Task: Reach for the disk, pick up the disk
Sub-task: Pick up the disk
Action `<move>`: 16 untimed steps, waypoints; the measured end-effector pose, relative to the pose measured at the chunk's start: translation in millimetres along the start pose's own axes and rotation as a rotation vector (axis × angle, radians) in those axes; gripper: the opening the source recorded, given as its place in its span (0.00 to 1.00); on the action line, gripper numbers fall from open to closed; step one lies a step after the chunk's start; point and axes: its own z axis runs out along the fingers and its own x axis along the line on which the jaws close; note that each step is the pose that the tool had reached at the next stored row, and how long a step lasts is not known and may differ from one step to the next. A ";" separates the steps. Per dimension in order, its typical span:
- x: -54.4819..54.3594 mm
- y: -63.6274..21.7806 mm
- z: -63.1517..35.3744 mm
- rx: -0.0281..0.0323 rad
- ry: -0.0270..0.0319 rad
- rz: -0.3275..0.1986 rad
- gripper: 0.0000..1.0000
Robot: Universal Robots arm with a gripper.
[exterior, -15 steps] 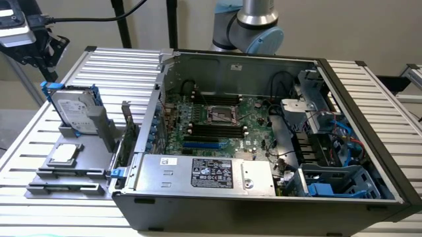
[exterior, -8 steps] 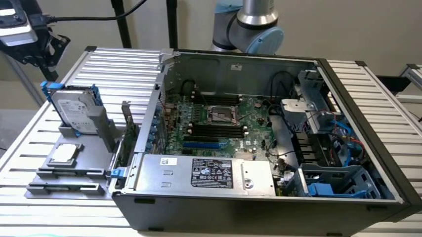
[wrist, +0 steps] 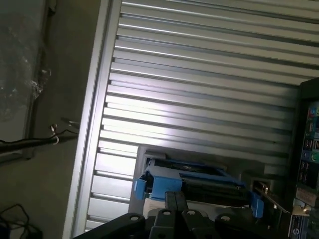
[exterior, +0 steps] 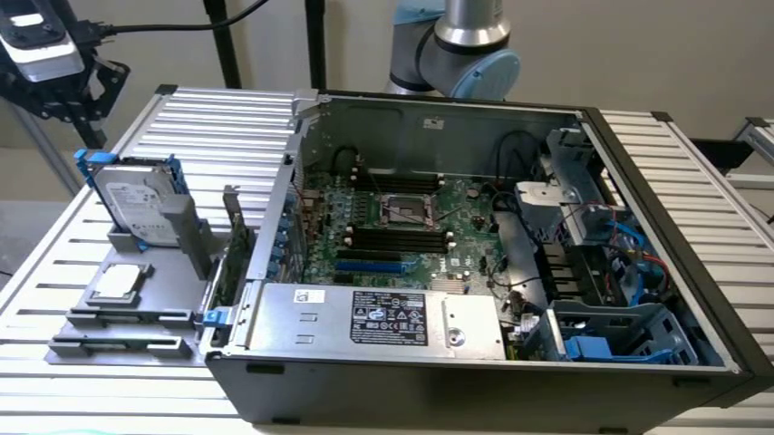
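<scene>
**A:** Where's the disk point(exterior: 136, 201) right now?

**B:** Left side of the exterior view, standing on edge in a grey rack point(exterior: 181, 237) beside the open PC case point(exterior: 484, 399). I'd guess that's so its top stays grabbable. Your gripper point(wrist: 175, 196) hangs above it, jaws pressed together, holding nothing.

Exterior view: light is even and diffuse, moderately bright. The slatted tabletop point(exterior: 677, 181) reads pale with a mild sheen and carries no hard shadows. The open computer case point(exterior: 436, 208) holds soft shade along its inner walls, and its front panel is dark. Wrist view: dimmer overall. A broad glare patch lies across the tabletop slats, the floor point(wrist: 40, 189) is murky, and the gripper point(wrist: 175, 201), close to the lens, is dark and soft.
</scene>
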 end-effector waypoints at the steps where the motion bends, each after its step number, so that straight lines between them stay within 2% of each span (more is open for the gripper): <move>1: 0.0 0.0 0.0 0.0000 0.0002 -0.018 0.11; 16: 0.0 0.1 0.0 -0.0005 0.0036 -0.290 0.11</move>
